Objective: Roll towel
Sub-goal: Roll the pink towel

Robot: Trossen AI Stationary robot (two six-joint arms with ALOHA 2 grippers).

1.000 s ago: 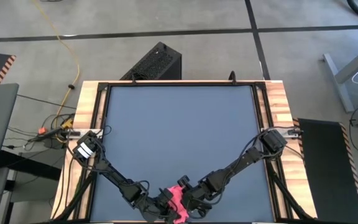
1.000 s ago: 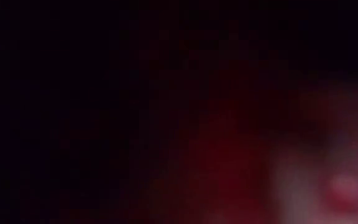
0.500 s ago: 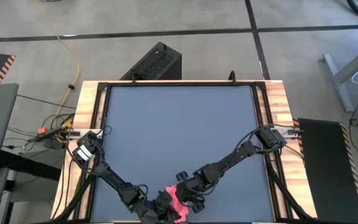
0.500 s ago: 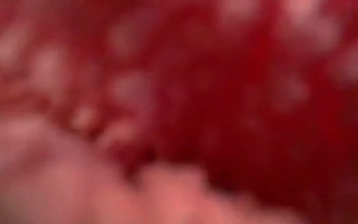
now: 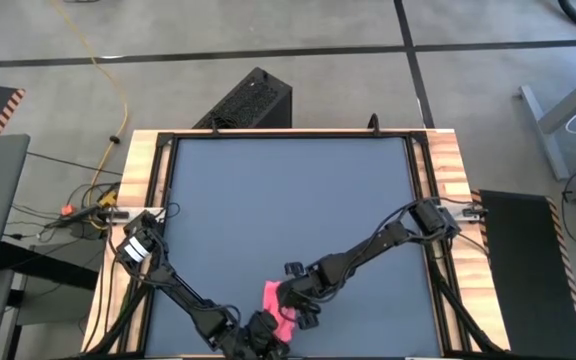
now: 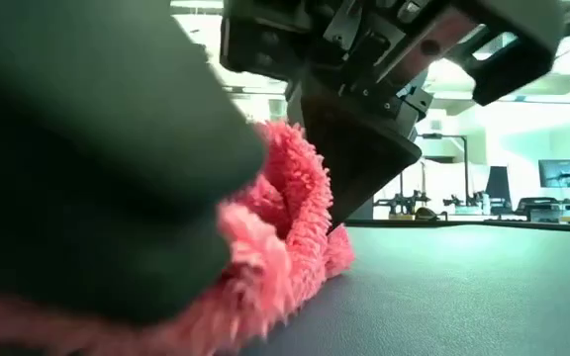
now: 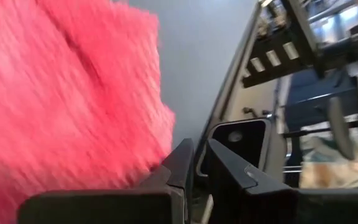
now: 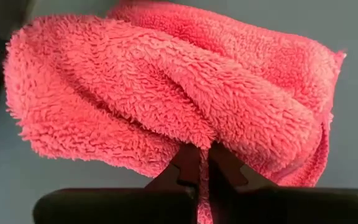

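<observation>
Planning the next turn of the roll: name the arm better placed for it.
Right. The right hand is shut on a fold of the towel and can carry it over. The left hand is shut beside the towel, gripping nothing.

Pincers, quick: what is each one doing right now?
Left pincer: closed, beside the towel, apparently holding nothing.
Right pincer: closed on the towel's edge.

towel (image 8: 166, 87): you see bright pink, plain, fluffy pile
table mat (image 5: 288, 200): dark grey, plain
table edge (image 5: 138, 170): light wood strips, black frame
left gripper (image 7: 194, 171): your fingers show black
right gripper (image 8: 199, 163): black fingers against the pink
floor cable (image 5: 108, 75): yellow
</observation>
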